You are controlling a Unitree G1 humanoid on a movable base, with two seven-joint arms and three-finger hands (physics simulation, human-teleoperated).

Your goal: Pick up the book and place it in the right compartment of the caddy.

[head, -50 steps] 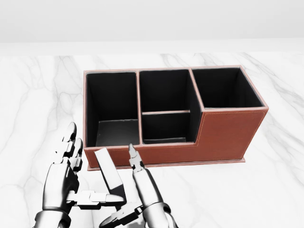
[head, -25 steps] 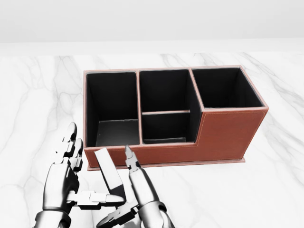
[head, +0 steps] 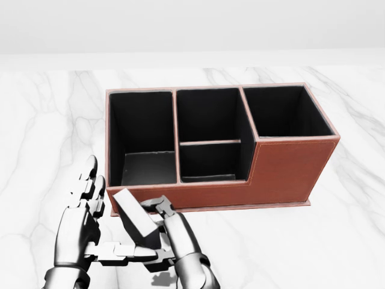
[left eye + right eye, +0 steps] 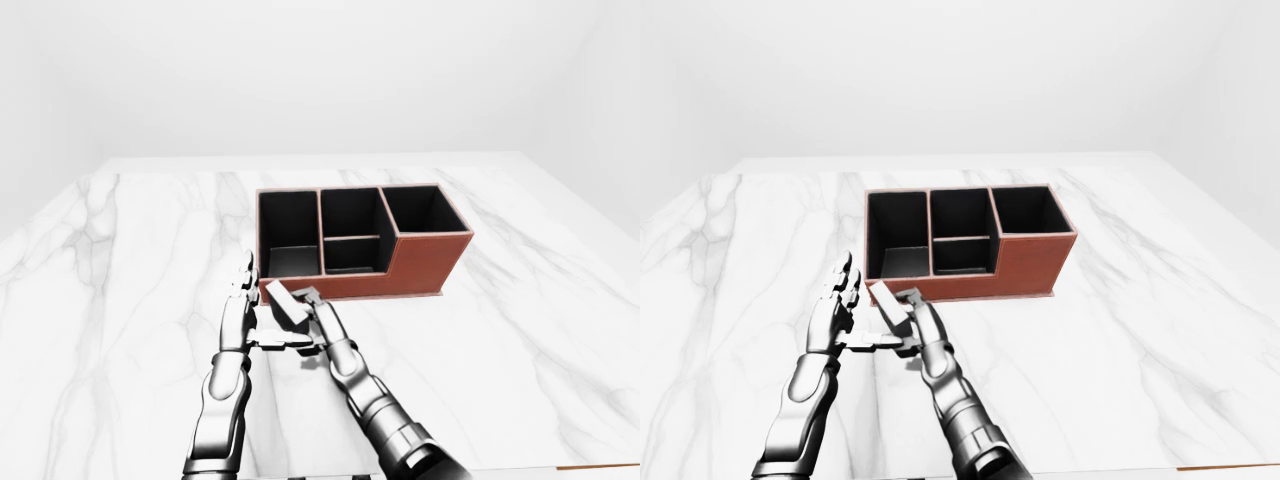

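Observation:
The book (image 3: 133, 218), a small grey-and-black block, stands tilted on the marble table (image 3: 48, 120) just below the caddy's lower left corner in the head view. My right hand (image 3: 157, 236) rises from the bottom edge, its fingers (image 3: 161, 208) curled over the book's top right edge. My left hand (image 3: 105, 220) stands open to the book's left, fingers upright and thumb (image 3: 123, 251) stretched beneath the book. The red-brown caddy (image 3: 289, 168) has black insides. Its right compartment (image 3: 286, 111) is empty.
The caddy's tall left compartment (image 3: 141, 129) and its split middle compartment (image 3: 210, 138) hold nothing. White marble spreads around the caddy on all sides, and the table's bottom edge (image 4: 590, 466) shows in the left-eye view.
My right hand's fingers, straight beside the book before, have curled over its top. The book has tipped a little to the left. Left hand and caddy are unmoved.

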